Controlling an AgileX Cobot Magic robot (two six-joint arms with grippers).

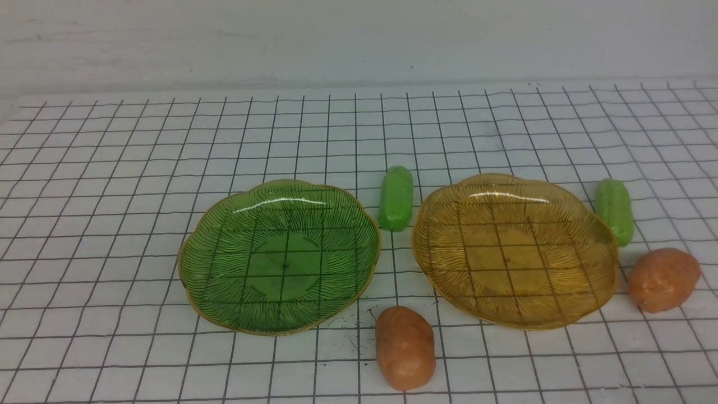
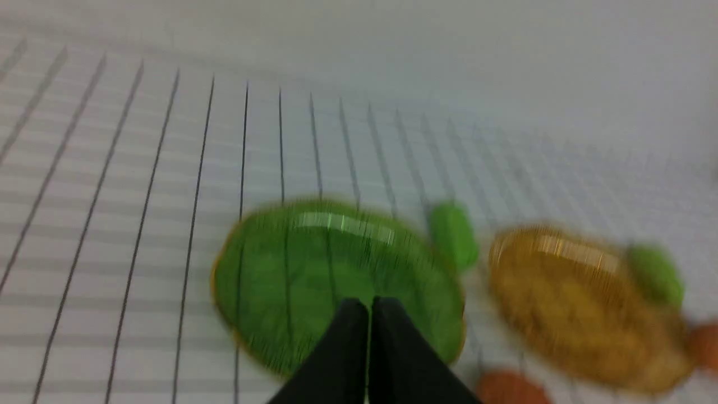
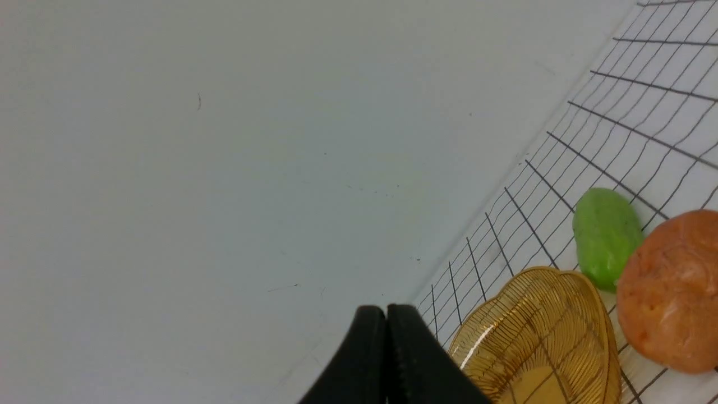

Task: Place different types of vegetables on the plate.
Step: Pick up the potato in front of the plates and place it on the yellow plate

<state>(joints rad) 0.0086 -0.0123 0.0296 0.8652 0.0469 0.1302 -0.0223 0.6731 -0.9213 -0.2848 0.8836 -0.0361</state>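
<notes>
Black fingers are pressed flat together on both arms and pinch nothing: the left fingers [image 2: 350,342] are high up, short of the green plate [image 2: 291,269], while the right fingers [image 3: 367,353] point mostly at the bare wall [image 3: 224,140]. My left wrist picture is smeared, so I trust it only for rough placing; that arm looks pitched forward and down toward the table [image 1: 112,168]. My right wrist is rolled over hard, since the grid runs slantwise across its view, and it sits off to the outer side of the amber plate [image 1: 515,249]. Neither arm shows from the front. All four vegetables lie on the table and both plates are bare: one cucumber [image 1: 396,197] lies between the plates, the other cucumber [image 1: 615,211] just beside the amber plate's far right rim, one potato [image 1: 405,348] in front of the gap between the plates, the second potato [image 1: 663,279] near the amber plate's right edge. I judge them light moulded toys; the glossy cucumbers may slip, so I would pinch across the short waist at mid-length. Potatoes need a wider spread, across the narrow axis. Both plates look thin and easily nudged.
</notes>
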